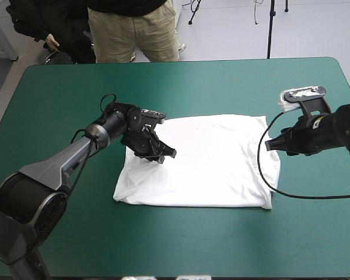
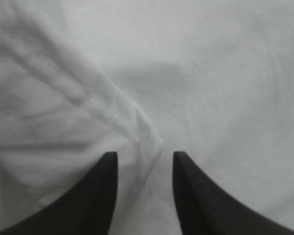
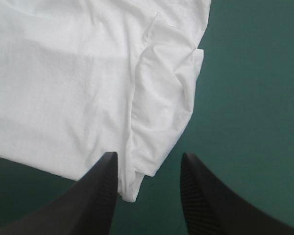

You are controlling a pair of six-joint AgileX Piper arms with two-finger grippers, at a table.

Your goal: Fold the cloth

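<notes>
Slippage is your first worry at the left of the high view. The left gripper sits low over the left part of the T-shirt, black fingers apart and gripping nothing. In its wrist view a stitched hem runs to a loose point between the fingers. If you shut there, you would probably catch only that flap. The layer under it would stay down, and the fold would drag into a skewed crease. At the right of the frame the right gripper is just as open and empty. It is poised at the T-shirt's right edge, with a doubled flap ahead of and partly between its fingers and the bare teal-green table beside it. The same thin pinch could happen there. If one side grips before the other or lifts higher, the cloth is likely to twist. The T-shirt lies on the table around the middle of the frame, slightly right of centre. It is white and forms a rough rectangle, seemingly with the sleeves turned in. Its lower left corner is rumpled and ridged with creases. The middle is smooth and flat, and the right edge is rounded where the layers double over.
</notes>
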